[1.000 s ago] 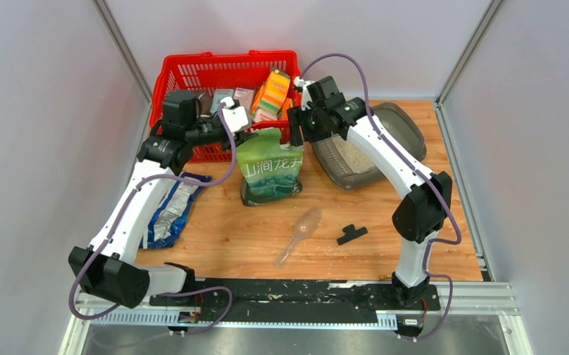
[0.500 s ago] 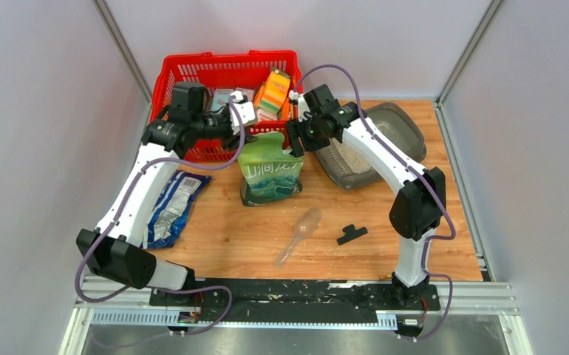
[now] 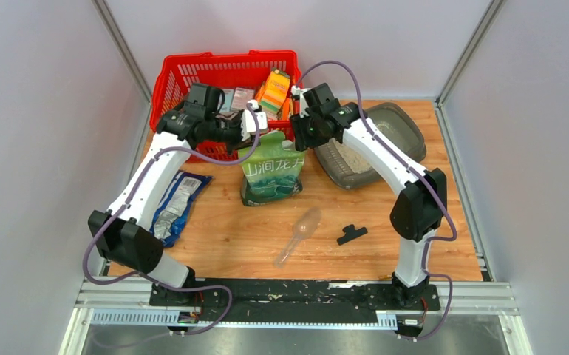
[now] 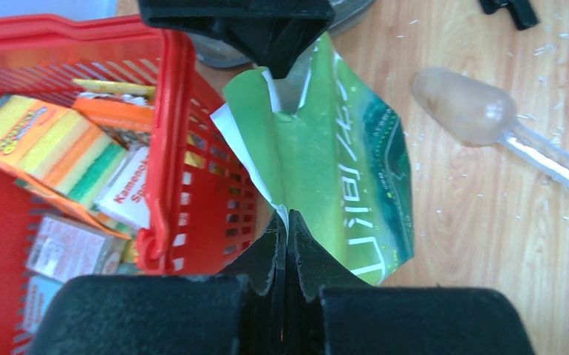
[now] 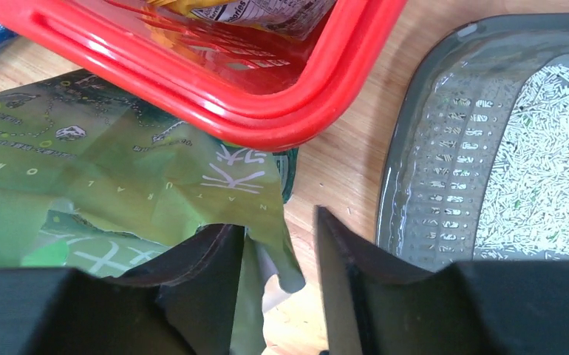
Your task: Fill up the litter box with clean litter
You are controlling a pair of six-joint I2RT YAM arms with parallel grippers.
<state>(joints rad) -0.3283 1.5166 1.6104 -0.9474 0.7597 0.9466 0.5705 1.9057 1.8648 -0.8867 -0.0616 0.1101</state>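
You are at an early part of the job. The litter box (image 3: 413,129) lies at the far right of the bench (image 3: 237,237), just beside the red basket (image 3: 193,74). It holds only a thin, uneven layer of clean litter (image 5: 540,170); the ribbed grey bottom near its left wall is bare, so I judge it is far from full.

The green pouch (image 3: 270,174) stands upright in the middle of the bench, against the front of the basket and a little left of the box. Your left fingers (image 4: 304,251) are pressed together on the top edge of this pouch and pinch it. Your right fingers (image 5: 341,251) stand apart at the other side of the pouch mouth. A torn corner of the pouch lies against one of them and reaches into the gap, but they do not clamp it.

What is left, in my view: take the second grip, lift or open the pouch, bring it over the box and pour. The clear scoop (image 3: 304,225) lies unused nearer to you.
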